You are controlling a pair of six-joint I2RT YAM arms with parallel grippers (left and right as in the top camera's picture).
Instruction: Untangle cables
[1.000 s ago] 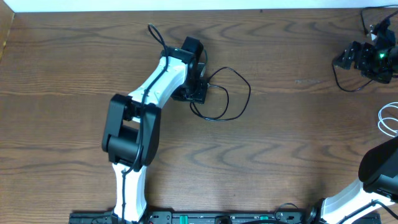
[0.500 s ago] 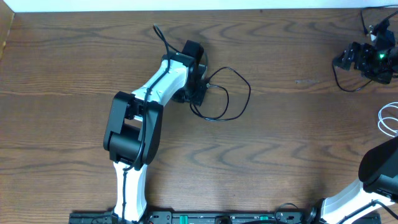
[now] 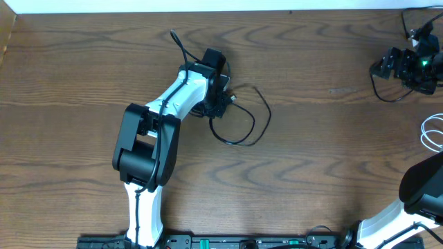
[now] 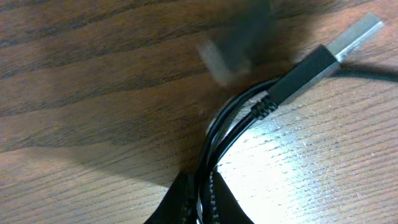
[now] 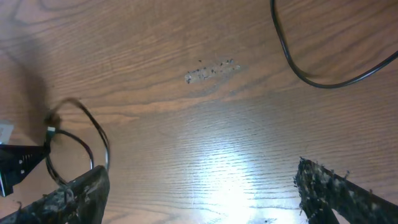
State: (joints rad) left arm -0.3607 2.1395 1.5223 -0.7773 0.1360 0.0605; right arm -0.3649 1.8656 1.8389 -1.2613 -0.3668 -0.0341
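Left tool [image 4: 198, 200] tight on looped black cable [image 4: 235, 115]; right tool [image 5: 202, 186] wide apart, empty; white cable [image 3: 430, 135] well apart.

**A:** Where is the left gripper [image 3: 220, 97]?

**B:** Near the middle of the tabletop [image 3: 332, 166]. Its arm reaches in from the 7 o'clock edge.

**A:** And the black cable [image 3: 240, 143]?

**B:** One end disappears under that gripper. The rest lies flat in a loose loop toward 4 o'clock of it.

**A:** Anything else?

**B:** A white cable [image 3: 430, 135] curls at the 3 o'clock edge, partly cut off. The right gripper [image 3: 408, 66], with a green light, hovers at 2 o'clock. The right arm [image 3: 419, 190] fills the 4 o'clock corner, well apart from the loop.
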